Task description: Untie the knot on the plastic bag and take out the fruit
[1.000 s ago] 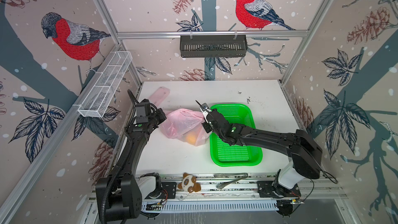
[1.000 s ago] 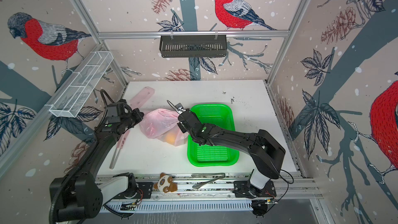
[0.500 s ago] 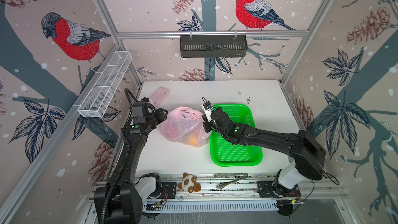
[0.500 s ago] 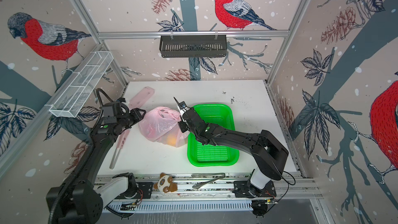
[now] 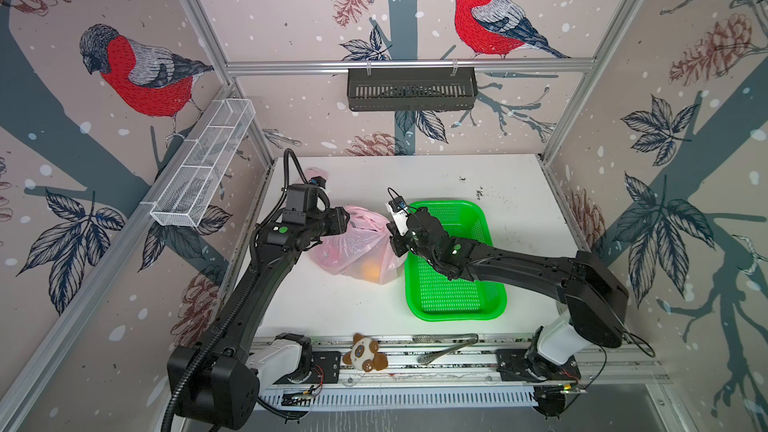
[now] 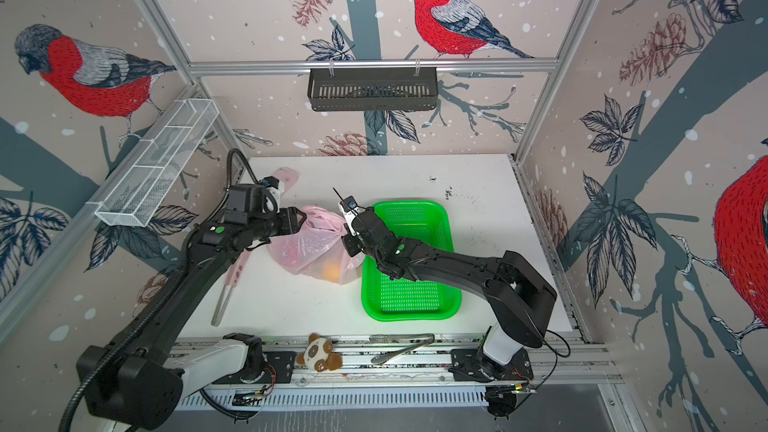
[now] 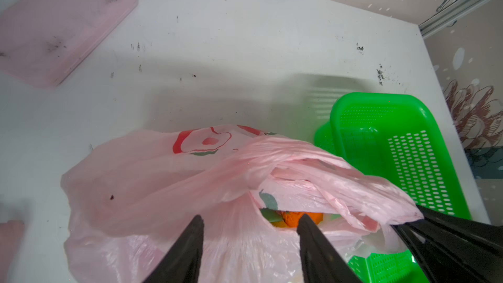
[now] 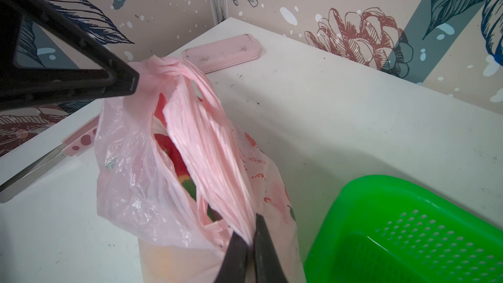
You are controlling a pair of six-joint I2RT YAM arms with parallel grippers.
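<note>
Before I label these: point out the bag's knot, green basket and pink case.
Twisted pink plastic knot (image 8: pixel 172 69): right wrist view, bunched twist.
Green plastic basket (image 5: pixel 453 299): a top view, floor.
Flat pink case (image 7: pixel 62 25): left wrist view, lid.

Top views, pair: high at the near edge, looking down over the whole table (image 5: pixel 415 176), far off. Wrist views, two: close in, facing the plastic bag (image 7: pixel 152 186) from opposite sides; both also catch green basket (image 8: pixel 353 213) and pink case (image 8: pixel 220 50).
</note>
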